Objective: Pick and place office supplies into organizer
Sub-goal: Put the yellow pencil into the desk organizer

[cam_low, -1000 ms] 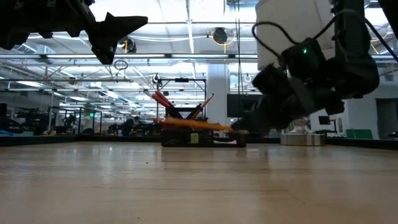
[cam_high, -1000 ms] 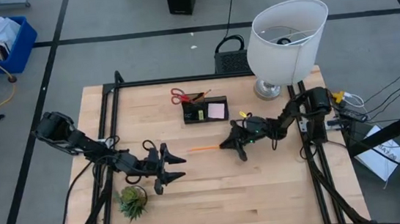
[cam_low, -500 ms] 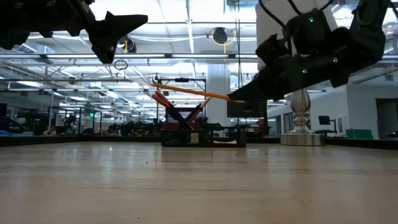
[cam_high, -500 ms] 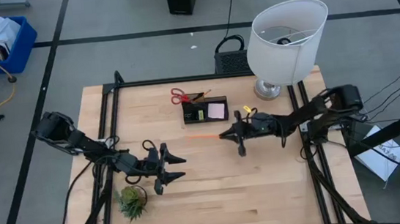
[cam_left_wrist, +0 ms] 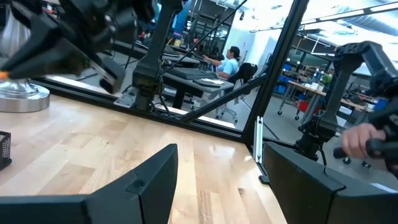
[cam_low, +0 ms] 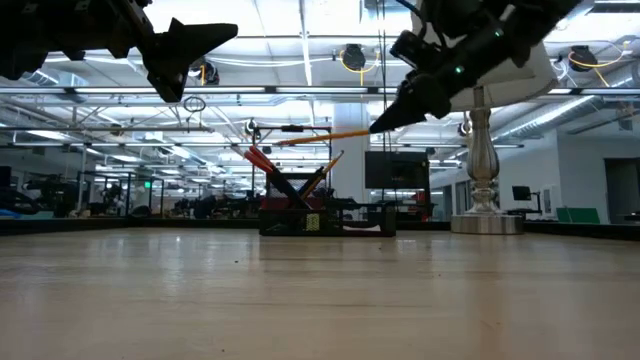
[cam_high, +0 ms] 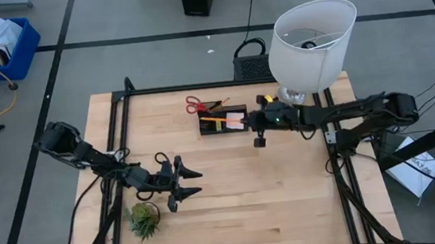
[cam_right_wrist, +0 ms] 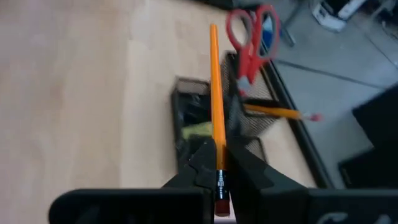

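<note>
The black organizer (cam_high: 219,124) stands at the table's far middle with a pink sticky pad (cam_high: 236,121) in it. Red-handled scissors (cam_right_wrist: 252,38) and an orange pencil (cam_right_wrist: 277,112) stand in its mesh cup. My right gripper (cam_high: 250,120) is just right of the organizer, shut on another orange pencil (cam_low: 320,136) that reaches out over it. In the low view the gripper (cam_low: 378,125) and this pencil hang well above the organizer (cam_low: 325,216). My left gripper (cam_high: 190,182) waits open near the table's front left, level above the wood. My right gripper pinches the pencil between its two fingertips (cam_right_wrist: 202,163) just ahead of the metal ferrule at the eraser end (cam_right_wrist: 219,177). The fingers come from the table's right, slanting slightly down, and lie along the pencil. The pencil is lifted clear, nearly level, its point end (cam_low: 280,143) toward the left.
A large white lamp (cam_high: 311,39) stands on its metal foot (cam_high: 289,97) at the far right, close behind my right arm. A small green plant (cam_high: 144,219) sits near the front left. The bare wood in the middle and front right (cam_high: 289,203) is free. People sit in the room beyond.
My right gripper has risen from the tabletop and gone toward the far edge and the organizer, tipping up closer to level and rolling. The pencil, which it already held just above the wood, is lifted clear and now reaches over the organizer.
</note>
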`<move>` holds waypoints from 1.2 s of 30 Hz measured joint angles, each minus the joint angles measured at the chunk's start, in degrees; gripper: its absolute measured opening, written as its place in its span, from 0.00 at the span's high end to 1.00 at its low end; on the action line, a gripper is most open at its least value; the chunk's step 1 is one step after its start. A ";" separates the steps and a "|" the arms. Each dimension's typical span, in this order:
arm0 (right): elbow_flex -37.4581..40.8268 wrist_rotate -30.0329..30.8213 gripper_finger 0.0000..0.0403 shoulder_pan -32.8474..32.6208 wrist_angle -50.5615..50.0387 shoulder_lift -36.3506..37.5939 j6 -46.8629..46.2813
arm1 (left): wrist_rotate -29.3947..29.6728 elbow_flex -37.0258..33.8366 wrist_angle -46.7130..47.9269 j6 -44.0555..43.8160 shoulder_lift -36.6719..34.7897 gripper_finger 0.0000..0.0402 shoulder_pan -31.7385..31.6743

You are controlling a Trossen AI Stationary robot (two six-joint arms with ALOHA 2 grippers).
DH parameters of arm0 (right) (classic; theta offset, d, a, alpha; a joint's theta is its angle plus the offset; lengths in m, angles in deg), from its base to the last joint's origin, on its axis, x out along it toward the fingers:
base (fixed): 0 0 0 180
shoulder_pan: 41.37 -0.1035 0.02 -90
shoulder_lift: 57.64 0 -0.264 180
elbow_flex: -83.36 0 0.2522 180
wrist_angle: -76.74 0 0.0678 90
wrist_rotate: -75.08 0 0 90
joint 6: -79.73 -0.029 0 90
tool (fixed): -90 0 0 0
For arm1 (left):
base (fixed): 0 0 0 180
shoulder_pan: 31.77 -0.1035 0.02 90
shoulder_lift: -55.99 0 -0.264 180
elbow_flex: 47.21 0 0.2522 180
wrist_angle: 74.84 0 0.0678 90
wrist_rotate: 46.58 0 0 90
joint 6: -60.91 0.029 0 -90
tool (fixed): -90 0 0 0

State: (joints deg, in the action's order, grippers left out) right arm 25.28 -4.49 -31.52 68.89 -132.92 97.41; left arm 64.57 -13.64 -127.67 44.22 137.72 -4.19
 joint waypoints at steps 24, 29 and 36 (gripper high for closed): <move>-28.71 12.19 0.97 3.93 -40.94 -8.59 21.57 | -0.02 0.00 0.32 0.02 0.00 0.39 -0.33; -30.87 12.31 0.97 3.66 -41.31 -11.93 26.88 | -0.02 0.00 0.48 0.05 0.00 0.39 -0.39; -31.34 12.12 0.97 3.53 -40.33 -12.57 35.47 | -0.02 0.00 0.91 0.02 0.00 0.39 -0.39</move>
State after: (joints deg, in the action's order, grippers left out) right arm -6.06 7.63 -27.98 28.57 -145.49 132.88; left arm 64.55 -13.64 -126.76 44.25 137.72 -4.59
